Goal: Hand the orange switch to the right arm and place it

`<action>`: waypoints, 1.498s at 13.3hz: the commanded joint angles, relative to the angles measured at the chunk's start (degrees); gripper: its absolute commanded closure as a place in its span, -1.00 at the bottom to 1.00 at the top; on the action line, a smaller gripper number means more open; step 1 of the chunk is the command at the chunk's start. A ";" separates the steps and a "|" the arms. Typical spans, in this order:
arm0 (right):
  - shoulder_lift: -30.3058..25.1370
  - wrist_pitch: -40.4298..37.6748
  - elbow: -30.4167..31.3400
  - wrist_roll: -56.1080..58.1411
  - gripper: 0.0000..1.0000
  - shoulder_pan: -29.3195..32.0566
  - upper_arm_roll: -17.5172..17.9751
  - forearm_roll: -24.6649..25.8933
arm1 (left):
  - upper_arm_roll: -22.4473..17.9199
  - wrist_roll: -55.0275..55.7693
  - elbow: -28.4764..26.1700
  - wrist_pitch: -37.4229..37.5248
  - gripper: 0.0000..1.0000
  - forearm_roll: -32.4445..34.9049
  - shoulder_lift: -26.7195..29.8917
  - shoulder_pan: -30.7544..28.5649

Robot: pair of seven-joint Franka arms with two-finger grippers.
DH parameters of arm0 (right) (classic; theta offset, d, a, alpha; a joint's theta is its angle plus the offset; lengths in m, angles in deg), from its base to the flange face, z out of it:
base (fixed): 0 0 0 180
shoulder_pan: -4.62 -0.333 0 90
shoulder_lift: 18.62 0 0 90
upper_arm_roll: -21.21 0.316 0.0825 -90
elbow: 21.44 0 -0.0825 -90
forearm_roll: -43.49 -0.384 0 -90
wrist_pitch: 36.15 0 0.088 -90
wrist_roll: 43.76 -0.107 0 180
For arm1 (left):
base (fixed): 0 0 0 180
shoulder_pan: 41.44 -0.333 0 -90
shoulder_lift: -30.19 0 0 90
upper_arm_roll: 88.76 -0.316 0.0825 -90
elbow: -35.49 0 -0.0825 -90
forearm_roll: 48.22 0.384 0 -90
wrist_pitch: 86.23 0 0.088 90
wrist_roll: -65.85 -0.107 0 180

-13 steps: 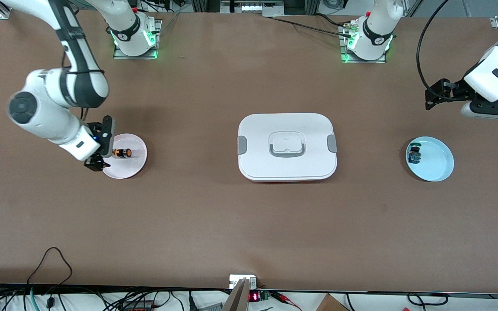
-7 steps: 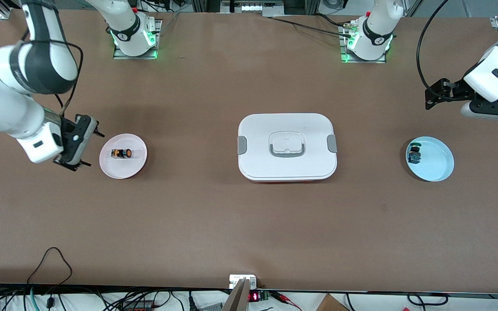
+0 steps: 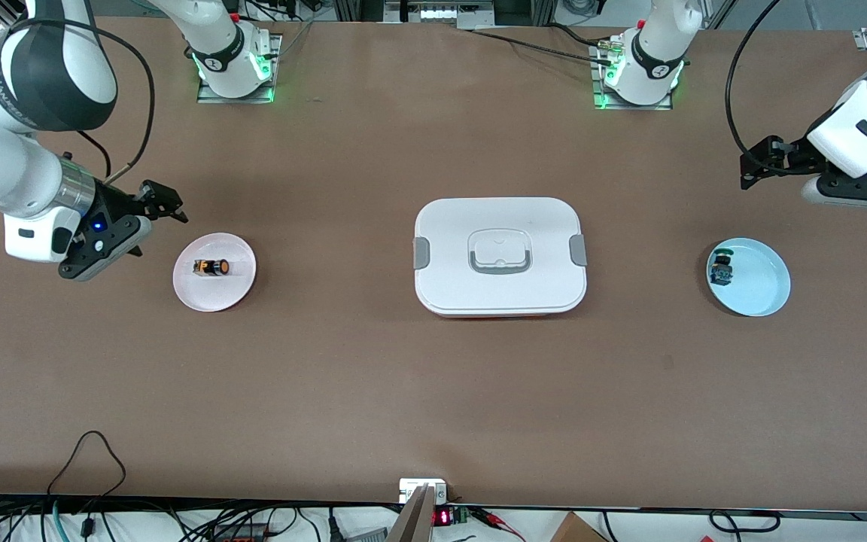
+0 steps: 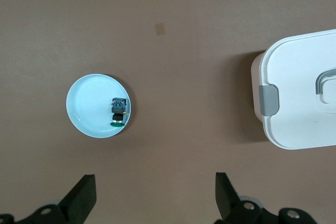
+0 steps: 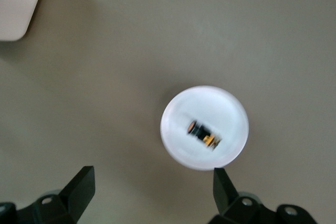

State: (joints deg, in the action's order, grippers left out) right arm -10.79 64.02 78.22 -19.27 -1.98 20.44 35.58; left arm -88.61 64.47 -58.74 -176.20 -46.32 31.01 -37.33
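Note:
The orange switch (image 3: 211, 266) lies on its side on a small pink plate (image 3: 234, 290) toward the right arm's end of the table. It also shows in the right wrist view (image 5: 203, 134), on the plate (image 5: 178, 148). My right gripper (image 3: 153, 226) is open and empty, up in the air beside the plate, toward the table's end. Its fingers stand wide apart in the right wrist view (image 5: 152, 195). My left gripper (image 3: 746, 173) is open and empty and waits above the table at the left arm's end; it shows in the left wrist view (image 4: 155, 203).
A white lidded box (image 3: 501, 256) with grey clips stands mid-table; it shows in the left wrist view (image 4: 299, 103). A light blue plate (image 3: 761, 286) holds a dark blue-and-green component (image 3: 721, 269) near the left arm's end. Cables run along the table's near edge.
My right gripper has drawn back from the pink plate's edge toward the table's end and has turned. The orange switch stays on the plate. The left arm has not moved.

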 commanded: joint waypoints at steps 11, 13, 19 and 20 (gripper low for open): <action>-3.43 -11.99 -8.95 -20.72 -1.00 -2.27 -10.48 5.79 | 0.12 0.59 0.71 1.11 -1.00 0.73 0.42 -0.06; -4.57 -12.45 -7.65 -20.72 -1.00 -3.32 -10.13 9.38 | 0.03 0.59 0.71 1.11 -1.00 0.73 0.42 -0.06; -11.70 -1.02 4.68 -21.77 -1.00 -3.33 -10.48 9.49 | 0.12 0.68 0.71 1.11 -1.00 0.73 0.42 -0.15; -11.52 -1.90 2.84 -21.86 -1.00 -3.33 -10.40 9.31 | 0.03 0.59 0.71 1.11 -1.00 0.73 0.42 -0.06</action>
State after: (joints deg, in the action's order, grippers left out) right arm -20.01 62.38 81.31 -39.64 -5.30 9.81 44.40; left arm -88.66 64.47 -58.72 -176.14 -46.32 31.01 -37.38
